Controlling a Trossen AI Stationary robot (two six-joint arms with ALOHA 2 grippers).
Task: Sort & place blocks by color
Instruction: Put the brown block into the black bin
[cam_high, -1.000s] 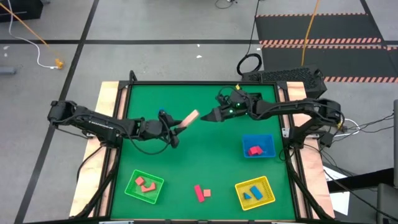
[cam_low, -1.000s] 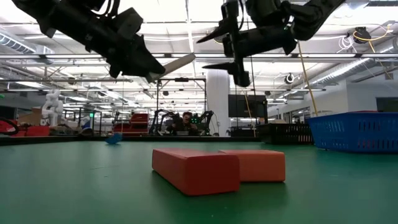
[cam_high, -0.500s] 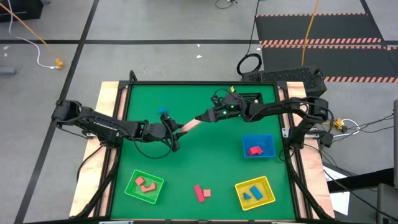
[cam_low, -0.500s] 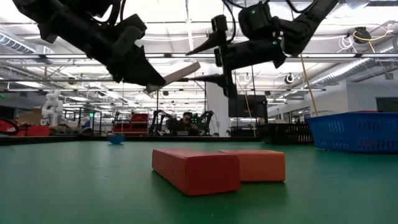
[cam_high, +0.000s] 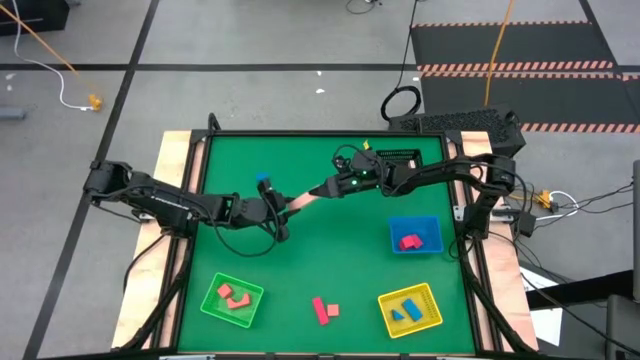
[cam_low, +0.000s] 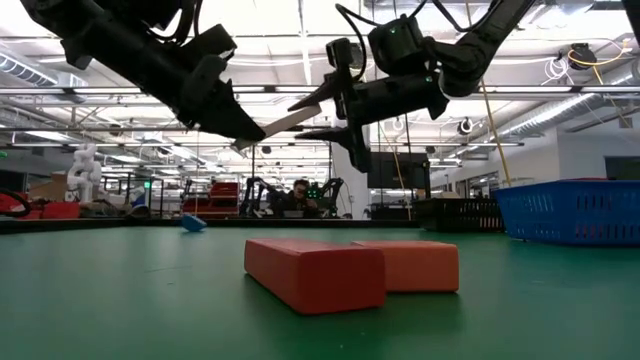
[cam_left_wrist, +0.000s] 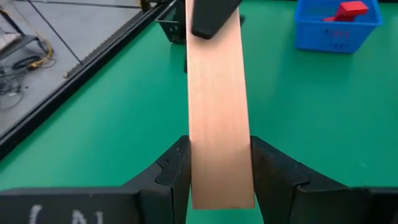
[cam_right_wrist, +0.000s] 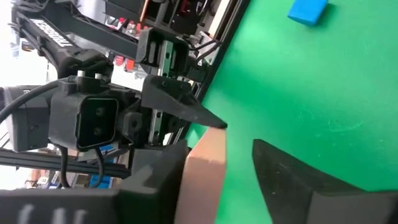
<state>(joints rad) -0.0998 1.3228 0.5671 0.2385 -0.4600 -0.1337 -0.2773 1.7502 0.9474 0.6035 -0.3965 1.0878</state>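
Two red blocks (cam_low: 350, 272) lie nearest the low camera on my desk (cam_high: 330, 265), touching side by side, between the green tray (cam_high: 232, 300) and the yellow tray (cam_high: 410, 309). Above and beyond them I have a handover in mid-air: my left gripper (cam_high: 280, 213) is pinching one end of the tan bar (cam_high: 303, 201), whose long axis runs straight toward my right gripper (cam_high: 332, 188). That one has its fingers spread around the bar's far end; one finger (cam_right_wrist: 186, 109) looks to be on the wood, the other stands apart, so I judge the grip not yet made. Farther back a small blue block (cam_high: 264, 180) rests on the desk, and the blue tray (cam_high: 414, 234) holds a red piece.
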